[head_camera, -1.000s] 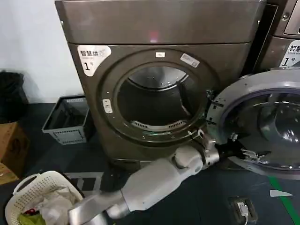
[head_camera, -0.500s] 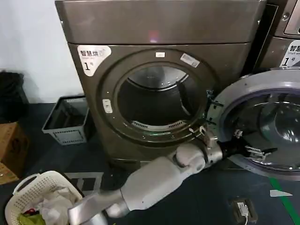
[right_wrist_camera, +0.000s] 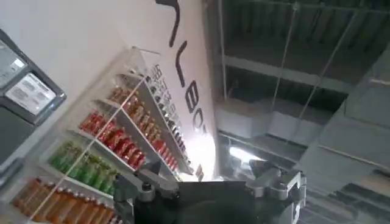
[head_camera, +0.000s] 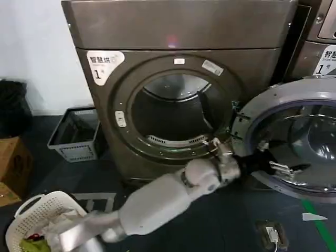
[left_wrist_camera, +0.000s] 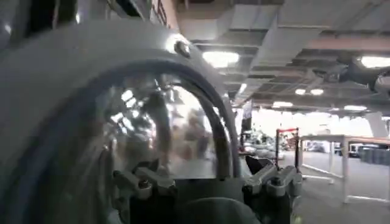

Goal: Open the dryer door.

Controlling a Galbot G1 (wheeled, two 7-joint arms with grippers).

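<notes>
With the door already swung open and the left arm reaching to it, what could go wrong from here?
1. The left tool sits at the inner face of the open dryer door; a further push might strain the hinge beside the dryer.
2. The door already overlaps the second machine on the right, so more swing might knock it.
3. Pulling back, the arm passes close to the drum mouth and could scrape its lower rim.

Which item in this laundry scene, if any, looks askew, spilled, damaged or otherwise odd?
Nothing stands out. The dryer door is swung wide open to the right of the dryer, whose drum mouth looks empty and undamaged. The left tool reaches against the door's inner face. Clothes in the white laundry basket stay inside it.
</notes>
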